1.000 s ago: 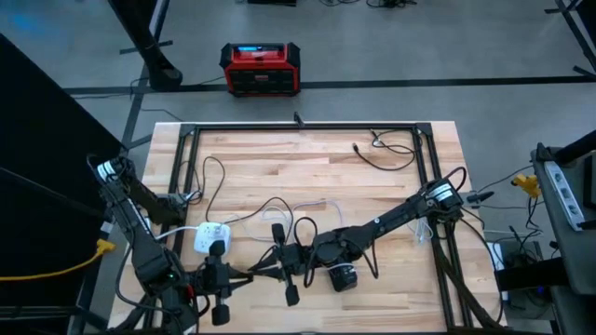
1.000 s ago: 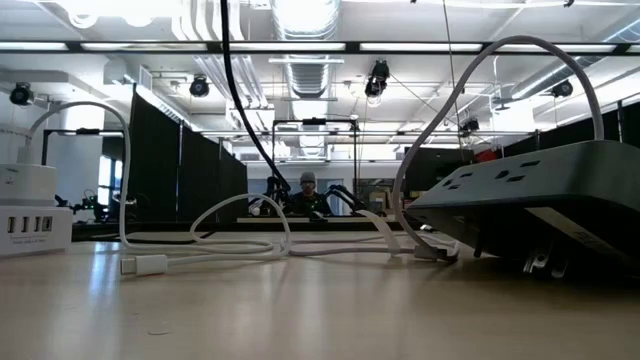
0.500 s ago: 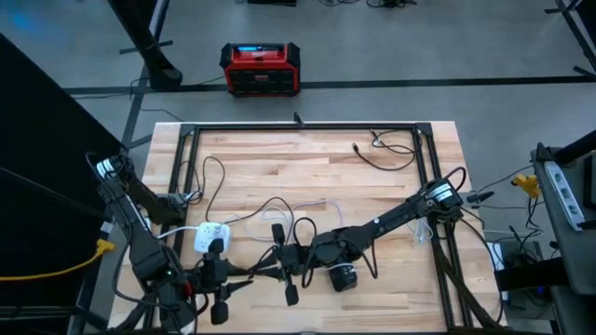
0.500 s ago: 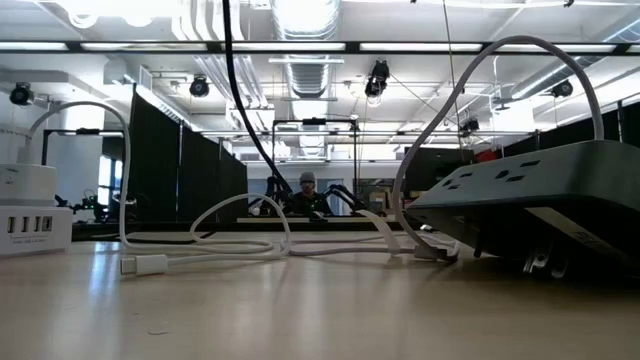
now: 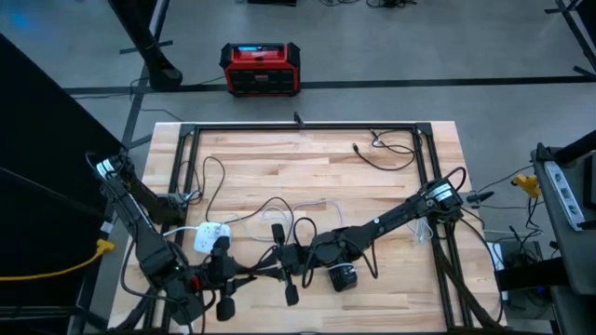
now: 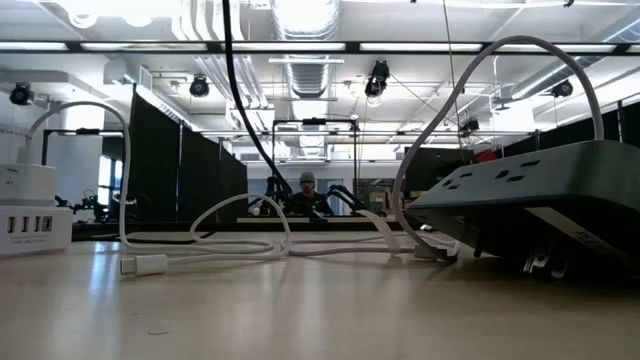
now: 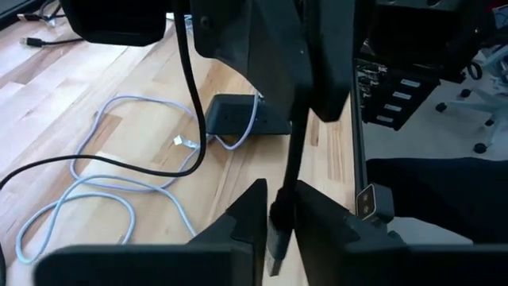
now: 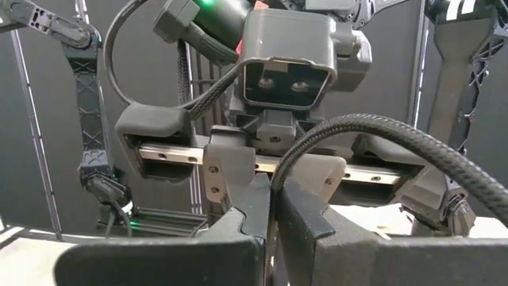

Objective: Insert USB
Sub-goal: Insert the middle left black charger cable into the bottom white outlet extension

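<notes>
The bench is showing pale, light-brown wood in lengthwise strips, inside a black frame. A white charging hub and white cables are lying on it, together with a thin black cable. A dark grey power strip is showing in the low view. Both arms are appearing black. A red-and-black box is standing on the grey floor.

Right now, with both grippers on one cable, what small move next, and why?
Probably the left gripper closes a little more: both grippers pinch one black cable, the left gripper holds it near the plug end, and the white USB charger is nearby.
</notes>
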You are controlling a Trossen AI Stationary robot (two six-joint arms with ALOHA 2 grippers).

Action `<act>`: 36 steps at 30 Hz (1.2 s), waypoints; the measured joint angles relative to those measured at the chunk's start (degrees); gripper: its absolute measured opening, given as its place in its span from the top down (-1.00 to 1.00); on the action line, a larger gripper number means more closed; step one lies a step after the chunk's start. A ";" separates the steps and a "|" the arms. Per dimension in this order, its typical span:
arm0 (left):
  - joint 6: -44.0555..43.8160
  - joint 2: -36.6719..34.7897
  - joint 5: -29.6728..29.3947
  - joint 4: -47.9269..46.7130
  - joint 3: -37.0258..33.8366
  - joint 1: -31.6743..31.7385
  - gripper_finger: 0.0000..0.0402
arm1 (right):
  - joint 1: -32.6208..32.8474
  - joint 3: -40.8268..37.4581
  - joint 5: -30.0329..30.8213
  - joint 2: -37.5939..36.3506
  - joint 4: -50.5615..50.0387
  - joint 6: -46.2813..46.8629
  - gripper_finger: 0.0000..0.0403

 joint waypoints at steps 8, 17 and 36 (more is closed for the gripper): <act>0.02 -0.42 0.75 -0.03 0.00 -0.07 0.86 | 0.00 0.00 0.02 0.02 -0.74 0.00 0.99; 0.55 -0.44 1.79 -0.02 0.00 -0.07 0.87 | 0.00 0.00 0.00 0.02 -1.06 -0.02 0.99; 1.32 -0.31 3.90 -1.46 0.00 -0.17 0.92 | 0.02 0.00 0.42 0.10 -3.04 -0.94 0.99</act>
